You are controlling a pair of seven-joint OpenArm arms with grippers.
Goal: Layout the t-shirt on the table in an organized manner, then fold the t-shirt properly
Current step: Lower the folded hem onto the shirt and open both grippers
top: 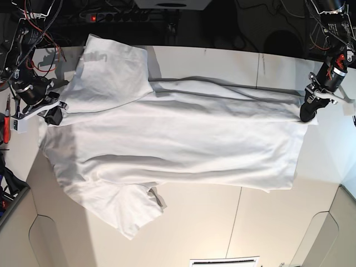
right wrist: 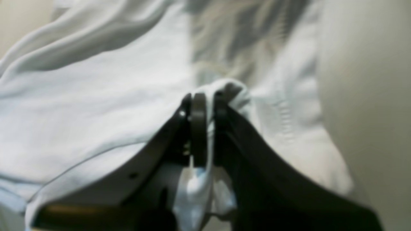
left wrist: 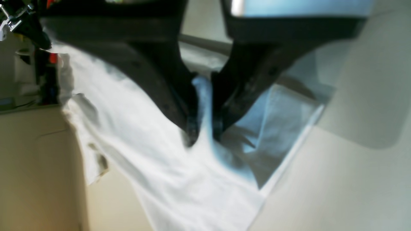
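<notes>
— Off-white bench (top: 278, 222), wide, with a thin dark seam running across it. What's on it?

— The t-shirt (top: 183, 139), white, spread sideways over most of the bench, sleeves toward the left of the base view, hem toward the right.

— And the claws?

— The left claw (left wrist: 202, 134) is clamped together on a pinch of cloth at the hem corner, far right. The right claw (right wrist: 205, 102) is pinched tight on a bunched fold at the shoulder end, far left.
</notes>
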